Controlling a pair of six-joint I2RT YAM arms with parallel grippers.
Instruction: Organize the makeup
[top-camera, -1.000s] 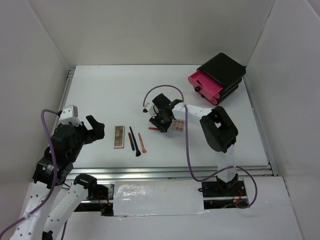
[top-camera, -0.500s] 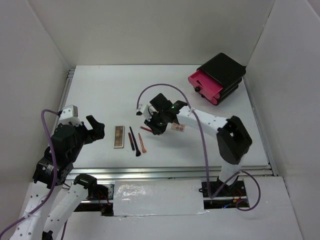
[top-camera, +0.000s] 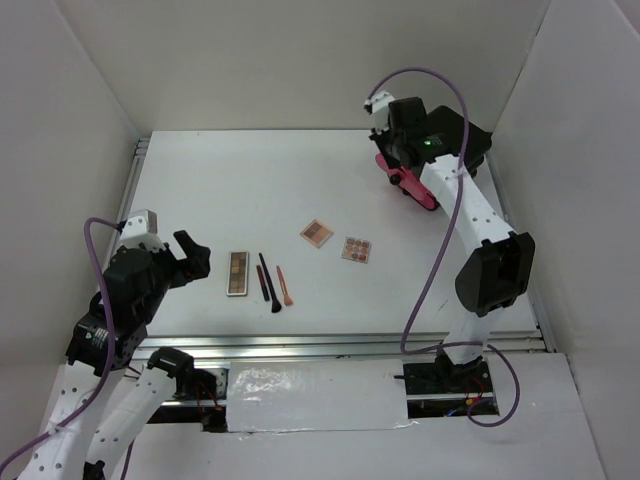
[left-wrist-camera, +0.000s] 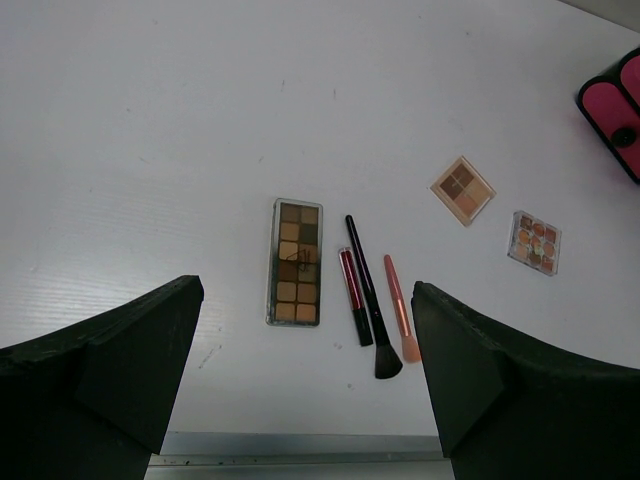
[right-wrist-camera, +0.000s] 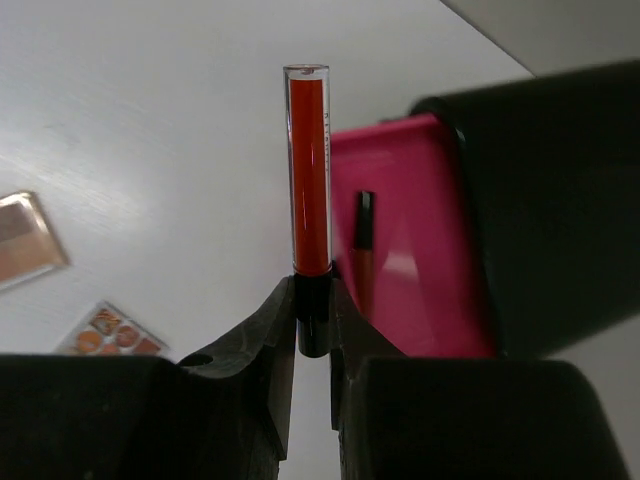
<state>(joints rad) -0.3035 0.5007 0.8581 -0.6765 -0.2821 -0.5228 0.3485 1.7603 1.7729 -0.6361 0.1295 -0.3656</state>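
While pinched in right gripper (right-wrist-camera: 312, 335), red tube (right-wrist-camera: 308, 170) juts near drawer (right-wrist-camera: 425, 260).

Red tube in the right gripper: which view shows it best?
Right wrist: the red tube stands full length, its dark end pinched in the right gripper. Top view: too small to make out at the gripper. Left wrist: not in view.

White table (top-camera: 200, 180), palettes (top-camera: 237, 273), brushes (top-camera: 267, 283) (parallel), black box (top-camera: 478, 148)
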